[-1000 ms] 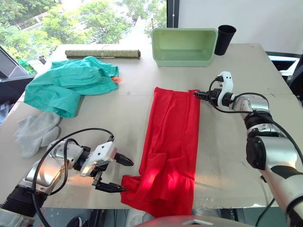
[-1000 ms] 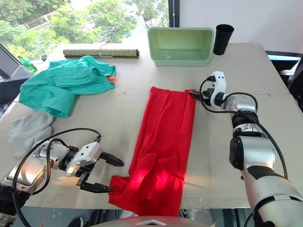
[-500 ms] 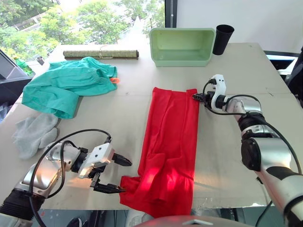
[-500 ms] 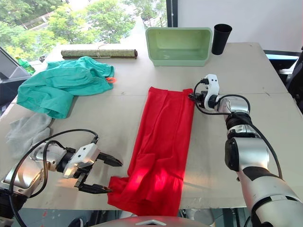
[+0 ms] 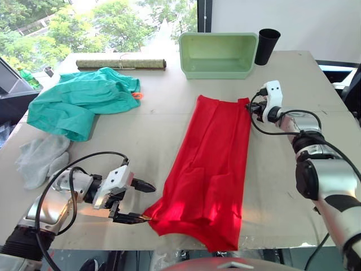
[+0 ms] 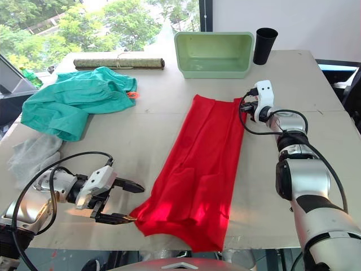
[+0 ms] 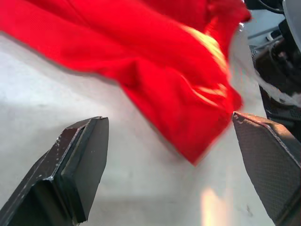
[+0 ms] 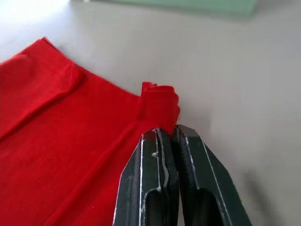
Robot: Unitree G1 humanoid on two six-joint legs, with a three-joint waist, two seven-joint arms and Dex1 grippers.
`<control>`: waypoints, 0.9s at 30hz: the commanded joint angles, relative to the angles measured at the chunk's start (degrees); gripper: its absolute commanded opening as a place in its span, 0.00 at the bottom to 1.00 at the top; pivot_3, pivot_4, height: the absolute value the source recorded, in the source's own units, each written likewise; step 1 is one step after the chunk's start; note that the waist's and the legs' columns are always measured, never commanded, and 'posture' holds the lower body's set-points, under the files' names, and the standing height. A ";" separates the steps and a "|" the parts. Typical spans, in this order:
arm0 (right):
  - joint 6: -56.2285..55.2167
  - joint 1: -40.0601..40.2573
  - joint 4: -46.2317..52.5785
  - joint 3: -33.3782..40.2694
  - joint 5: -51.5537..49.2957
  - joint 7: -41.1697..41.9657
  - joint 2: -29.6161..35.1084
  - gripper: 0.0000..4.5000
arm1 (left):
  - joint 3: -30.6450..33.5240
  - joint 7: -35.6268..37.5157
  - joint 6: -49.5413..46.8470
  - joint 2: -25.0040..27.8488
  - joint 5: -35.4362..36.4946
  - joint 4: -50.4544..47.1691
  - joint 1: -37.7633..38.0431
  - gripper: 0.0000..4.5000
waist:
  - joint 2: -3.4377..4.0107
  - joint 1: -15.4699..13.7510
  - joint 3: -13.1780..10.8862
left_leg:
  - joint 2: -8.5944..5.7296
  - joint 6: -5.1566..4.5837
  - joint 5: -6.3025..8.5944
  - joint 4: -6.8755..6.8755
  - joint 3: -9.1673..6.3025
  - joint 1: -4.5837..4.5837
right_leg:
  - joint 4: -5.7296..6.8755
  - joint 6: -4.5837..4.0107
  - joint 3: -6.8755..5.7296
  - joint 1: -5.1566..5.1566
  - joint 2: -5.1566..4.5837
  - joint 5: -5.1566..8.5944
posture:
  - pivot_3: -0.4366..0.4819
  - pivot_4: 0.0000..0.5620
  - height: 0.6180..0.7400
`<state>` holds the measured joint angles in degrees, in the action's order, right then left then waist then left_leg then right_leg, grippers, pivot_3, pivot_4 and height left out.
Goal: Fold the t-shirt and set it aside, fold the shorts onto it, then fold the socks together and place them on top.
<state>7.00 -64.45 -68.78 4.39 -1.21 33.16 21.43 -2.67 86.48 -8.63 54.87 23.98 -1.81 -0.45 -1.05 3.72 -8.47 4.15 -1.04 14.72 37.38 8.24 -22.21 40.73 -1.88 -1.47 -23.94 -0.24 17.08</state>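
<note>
The setting looks like a lab or test room in an office-type building rather than a home. A large plain work table (image 5: 141, 141) with a bare, scuffed beige top, seemingly made of joined boards, stands right against a big window (image 5: 84, 22) that looks down on green treetops, so the room sits on an upper floor. A flat white wall (image 5: 293, 22) rises behind the far edge. The things on the table read as staged props: a pale green plastic tub (image 5: 219, 54), a black cup (image 5: 267, 46), a rolled mat (image 5: 121, 64) and a few loose garments laid out apart.
</note>
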 commanded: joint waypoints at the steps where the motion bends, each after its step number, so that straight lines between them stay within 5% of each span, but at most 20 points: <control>1: -8.16 -1.91 -1.25 -2.69 4.14 -2.92 0.67 0.01 | 0.75 -1.17 -0.72 -0.56 0.25 -1.33 -0.49 1.00 | 0.00 0.01 0.00 | 0.00 0.00 0.00 0.00 0.00 0.00 | 0.00 0.00 0.00 0.00 0.00 0.00 | 0.48 0.27 0.96; 14: -20.90 -5.63 -6.81 -4.85 9.82 -11.83 -3.66 0.01 | -0.46 -1.62 -3.03 -3.70 0.52 -2.94 -3.15 1.00 | -0.02 0.21 -0.07 | 0.01 0.01 0.00 0.00 0.02 -0.04 | -0.04 0.00 0.02 -0.03 0.00 0.00 | 0.48 0.27 0.96; 19: -22.08 -6.22 -7.37 -4.80 11.18 -14.13 -4.01 0.35 | -0.63 -1.85 -2.64 -4.94 0.00 -2.01 -4.31 1.00 | -0.02 0.12 -0.07 | 0.01 0.01 -0.01 0.00 0.03 -0.07 | -0.06 0.00 0.02 -0.02 0.00 0.00 | 0.48 0.27 0.96; 25: -23.40 -5.83 -7.69 -5.06 12.45 -13.99 -4.56 0.94 | -1.00 -2.08 -1.63 -6.55 -0.53 -1.11 -5.15 1.00 | -0.02 0.25 -0.07 | 0.01 0.01 -0.01 0.00 0.05 -0.07 | -0.08 -0.01 0.04 -0.04 0.00 0.00 | 0.48 0.27 0.96; 27: -24.04 -5.82 -7.54 -5.17 12.93 -15.14 -4.10 0.99 | -0.47 -2.64 -1.31 -7.32 -0.15 -0.42 -6.41 1.00 | -0.02 0.14 -0.07 | 0.01 0.01 -0.01 0.00 0.05 -0.07 | -0.08 -0.01 0.04 -0.04 0.00 0.00 | 0.48 0.27 0.96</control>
<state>-15.34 -69.00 -77.49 -0.77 11.31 19.32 16.75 -4.11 84.47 -10.81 47.78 23.58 -2.50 -5.65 -1.07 3.86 -8.54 4.16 -1.03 14.71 37.38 8.29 -22.28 40.65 -1.88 -1.43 -23.97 -0.23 17.08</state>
